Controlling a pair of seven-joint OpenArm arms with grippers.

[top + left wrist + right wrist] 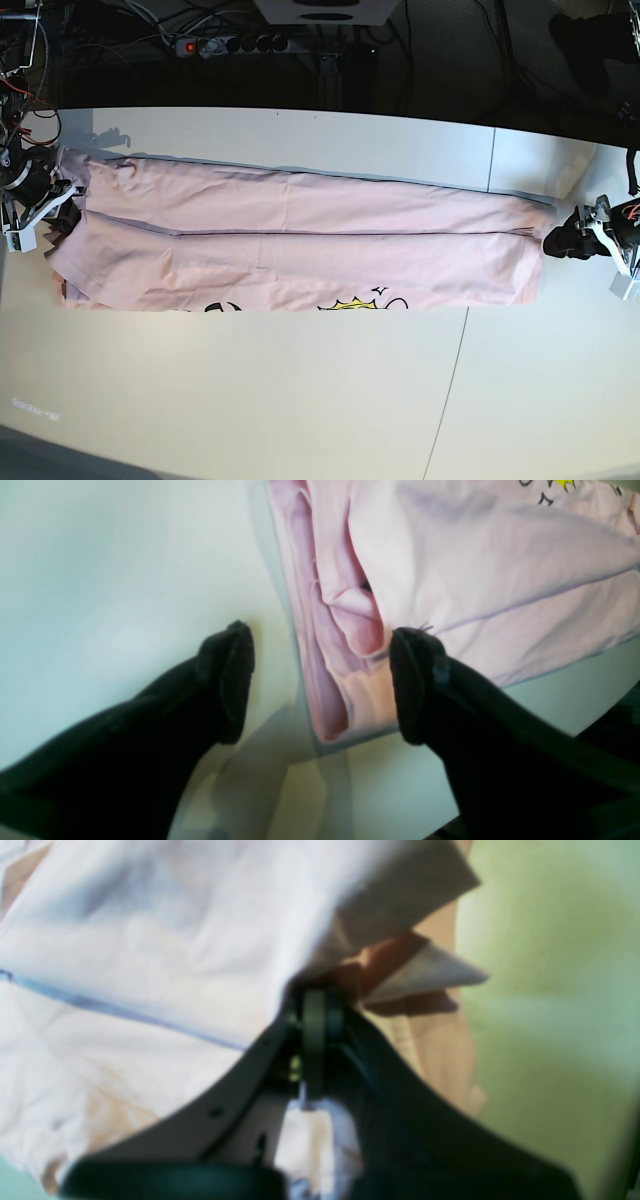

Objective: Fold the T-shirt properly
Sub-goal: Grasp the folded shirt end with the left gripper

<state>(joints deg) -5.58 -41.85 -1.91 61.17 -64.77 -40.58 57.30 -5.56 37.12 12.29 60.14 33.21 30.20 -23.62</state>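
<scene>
Base view: the T-shirt (300, 245) is lying stretched across the white table (300, 400) as a long horizontal band, folded lengthwise, with black and yellow print peeking out along its lower edge. Left gripper (320, 685) is hovering at the shirt's folded end, jaws standing wide apart with nothing between them, one fingertip (415, 680) over the cloth edge. Right gripper (315, 1010) is sitting at the opposite end, jaws pinched together on a bunched corner of the fabric.
</scene>
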